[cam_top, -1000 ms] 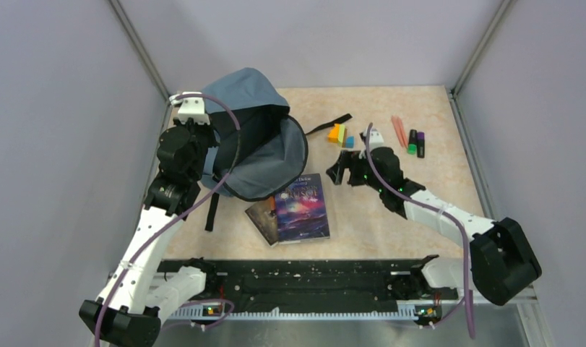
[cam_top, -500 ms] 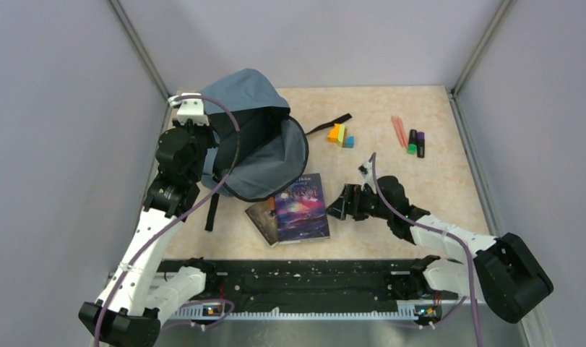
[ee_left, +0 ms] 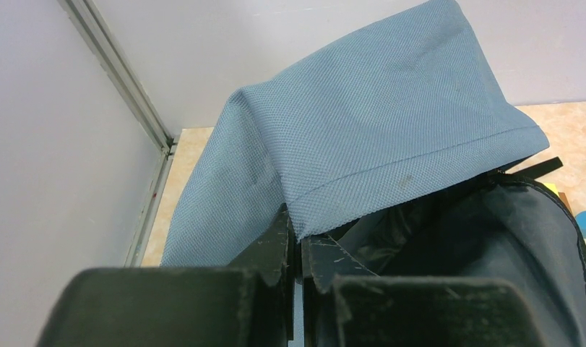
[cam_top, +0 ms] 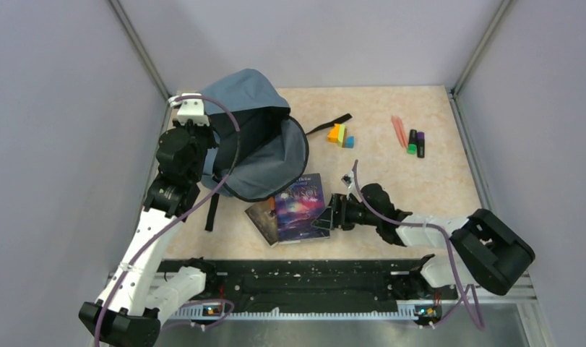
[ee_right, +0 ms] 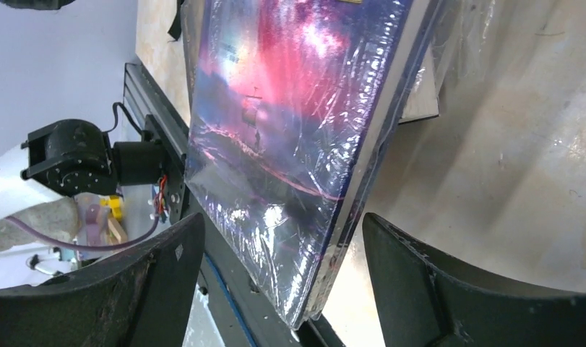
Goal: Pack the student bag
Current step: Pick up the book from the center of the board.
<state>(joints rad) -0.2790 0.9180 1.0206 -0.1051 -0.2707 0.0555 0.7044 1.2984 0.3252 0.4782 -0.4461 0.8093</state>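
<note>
— Now: left hand (ee_left: 295, 246) pressed together on a fold of the student bag (cam_top: 257, 144), holding its mouth lifted and open at the far left of the table (cam_top: 434, 195). Right hand (ee_right: 282, 220) spread, one finger on each side of the near edge of the purple book (cam_top: 300, 206). No squeeze yet.
— Risks from here?
— Book is wrapped in glossy film and probably slippery. A shallow grip near a corner may let it pivot or slide out on the lift.
— And the second book (cam_top: 261, 218) underneath?
— The lower finger could catch it and drag both askew.
— At the bag?
— The opening is soft and held at one point only. A book arriving flat may snag the rim or push the flap shut.
</note>
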